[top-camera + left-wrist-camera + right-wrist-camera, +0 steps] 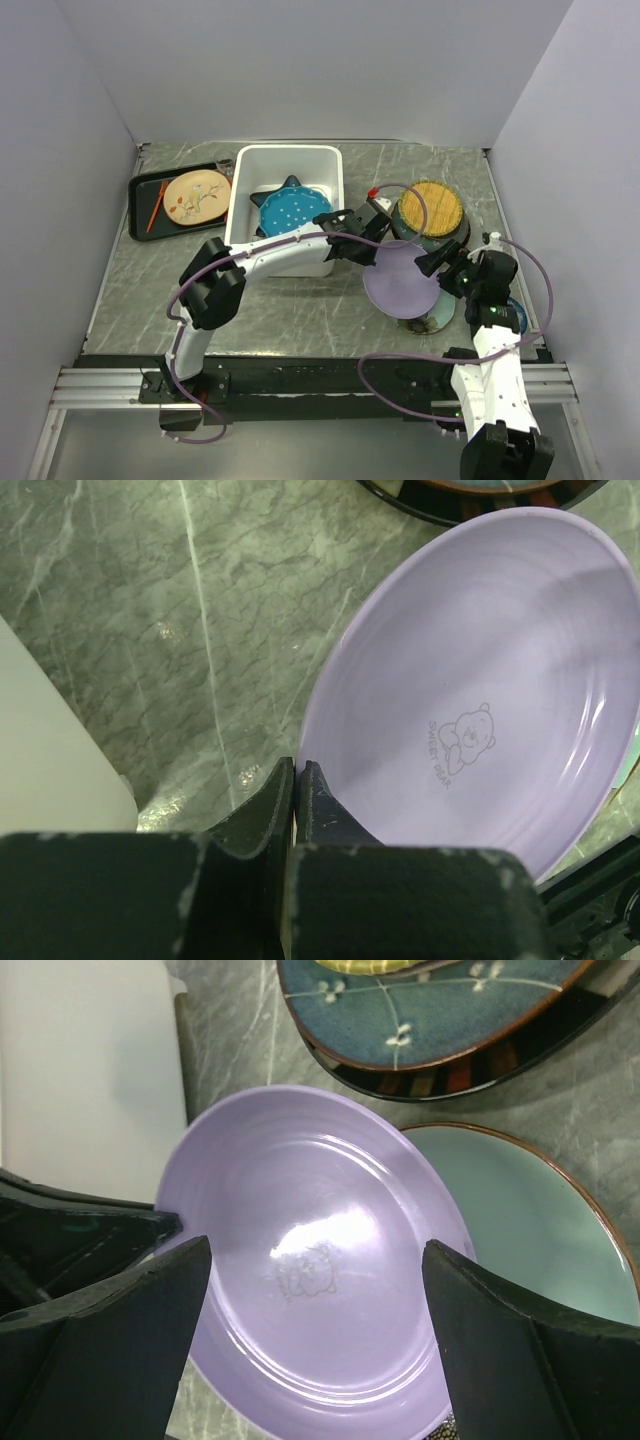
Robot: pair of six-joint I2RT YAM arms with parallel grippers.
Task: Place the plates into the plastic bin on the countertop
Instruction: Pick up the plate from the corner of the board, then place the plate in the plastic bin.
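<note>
Plate [470, 660] w/ "SWEET BEAR" print [462, 742], lavender

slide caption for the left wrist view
Left end effector pinching the lavender plate by its rim over the countertop, bin corner at left.

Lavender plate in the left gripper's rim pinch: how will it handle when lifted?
Probably stiff: the lavender plate shows no sag from one rim pinch by the left gripper. Glossy surface with highlights, so it may slip or pivot. Looks thin, likely light.
</note>
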